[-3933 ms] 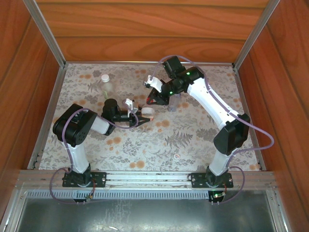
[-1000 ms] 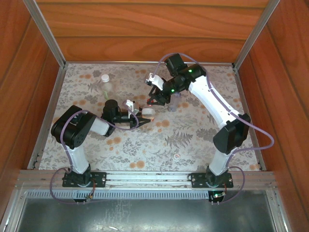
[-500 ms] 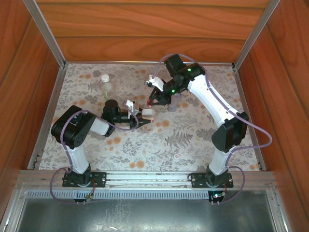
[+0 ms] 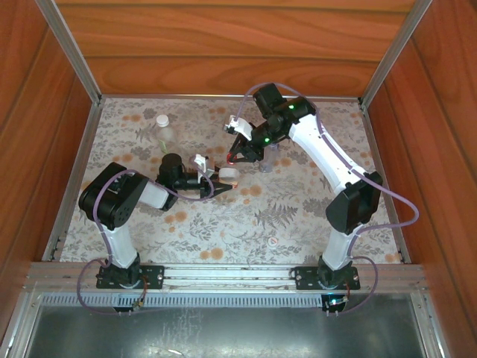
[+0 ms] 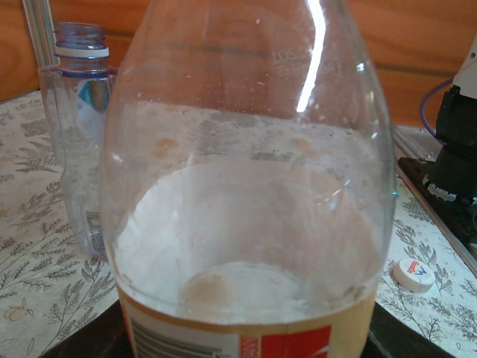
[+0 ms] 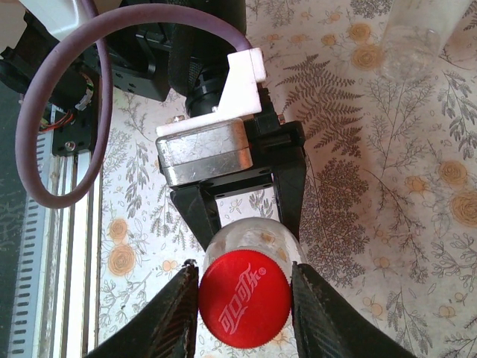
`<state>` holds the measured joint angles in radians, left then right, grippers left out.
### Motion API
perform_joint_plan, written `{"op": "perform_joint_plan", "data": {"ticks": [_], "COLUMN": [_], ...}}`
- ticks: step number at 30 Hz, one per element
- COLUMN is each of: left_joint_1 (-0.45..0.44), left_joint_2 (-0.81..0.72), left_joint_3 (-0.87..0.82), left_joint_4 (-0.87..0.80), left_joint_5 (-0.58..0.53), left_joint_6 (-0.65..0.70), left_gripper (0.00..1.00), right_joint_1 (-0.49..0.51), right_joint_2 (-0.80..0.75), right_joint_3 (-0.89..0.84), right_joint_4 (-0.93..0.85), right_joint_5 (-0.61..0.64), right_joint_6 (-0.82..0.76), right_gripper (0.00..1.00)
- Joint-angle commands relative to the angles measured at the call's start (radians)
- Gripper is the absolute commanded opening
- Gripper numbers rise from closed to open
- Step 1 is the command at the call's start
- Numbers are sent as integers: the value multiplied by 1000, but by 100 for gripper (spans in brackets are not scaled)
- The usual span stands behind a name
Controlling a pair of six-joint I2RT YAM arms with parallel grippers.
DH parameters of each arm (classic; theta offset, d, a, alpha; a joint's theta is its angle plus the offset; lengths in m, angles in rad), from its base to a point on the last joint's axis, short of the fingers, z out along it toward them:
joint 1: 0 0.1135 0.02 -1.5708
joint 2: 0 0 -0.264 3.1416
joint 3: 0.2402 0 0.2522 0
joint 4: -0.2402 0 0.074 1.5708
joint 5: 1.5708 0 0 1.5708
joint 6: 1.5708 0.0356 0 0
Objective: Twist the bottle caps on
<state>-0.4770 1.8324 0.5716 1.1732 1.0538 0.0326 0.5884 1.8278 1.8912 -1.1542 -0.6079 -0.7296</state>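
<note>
Labelled bottle point(image 5: 246, 186) stood upright in the left tool's point(image 4: 223, 180) grip; right tool point(image 6: 246, 309) clamped its red cap point(image 6: 244, 297), hiding the neck.

**Fig.** Robot test cell, lab/workshop type rather than a home. Evidence:
- (a) Box-like enclosure w/ wood-panel walls point(image 4: 223, 45) on three sides, framed by aluminium profile posts point(image 4: 71, 52).
- (b) Two robot arms, left arm point(image 4: 119, 198) & right arm point(image 4: 324, 153), bolted side by side to a metal rail point(image 4: 223, 274) at near edge of the floral-cloth table point(image 4: 223, 231).
- (c) Purple cables point(image 6: 28, 127) looping along the arms.
- (d) Green status LEDs point(image 4: 288, 112) lit on right arm.
- (e) Sheet-metal panel point(image 4: 223, 328) in front of the rail.
</note>
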Motion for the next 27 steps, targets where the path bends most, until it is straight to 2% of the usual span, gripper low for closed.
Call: {"op": "perform_joint_plan", "data": {"ticks": [1,10,15,27], "left_joint_1": [7,6,8,8], "left_joint_2": [40,36,33,33], "left_joint_3": [-19,-18,-17,7], "left_joint_4": [-135,-139,-141,-141], "left_joint_5": [20,10,-44,-120], "left_joint_6": [3,3,-12,-59], "left_gripper": [50,50,50,49], "right_joint_1": [-5,-5,-5,39], "right_joint_2": [21,24,11,-152], "right_joint_3": [29,37,17,-265], "right_joint_4": [-36,-51,-36,254], "right_joint_5": [-33,-43,-42,116], "right_joint_6": [-14,3,73,347], "right_gripper": [37,33,31,31]}}
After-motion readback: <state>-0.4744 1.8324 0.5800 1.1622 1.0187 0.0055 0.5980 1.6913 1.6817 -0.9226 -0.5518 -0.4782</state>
